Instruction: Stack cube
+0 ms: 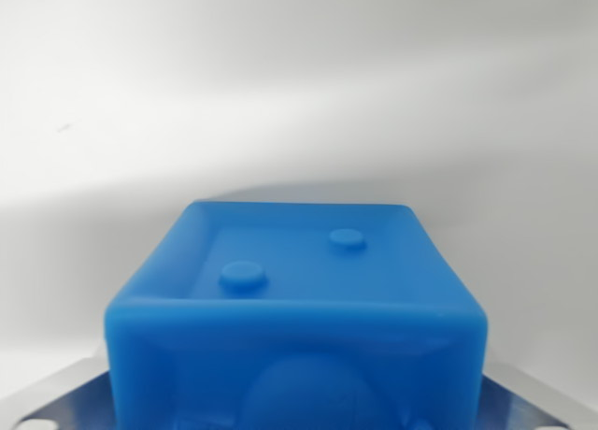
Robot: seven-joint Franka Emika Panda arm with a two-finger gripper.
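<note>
blue cube [297, 304]: fills lower centre of wrist view, two round studs on recessed top face, held between gripper fingers. white desk [280, 93] behind. hand: fingers seen at both lower corners, closed on cube.

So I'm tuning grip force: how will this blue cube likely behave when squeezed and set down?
The blue cube has rounded, softly glossy edges, so it probably yields a little and may be somewhat slippery. Its flat faces and squat shape suggest it won't roll or tip. The two raised studs on top could make anything stacked there sit unevenly.
</note>
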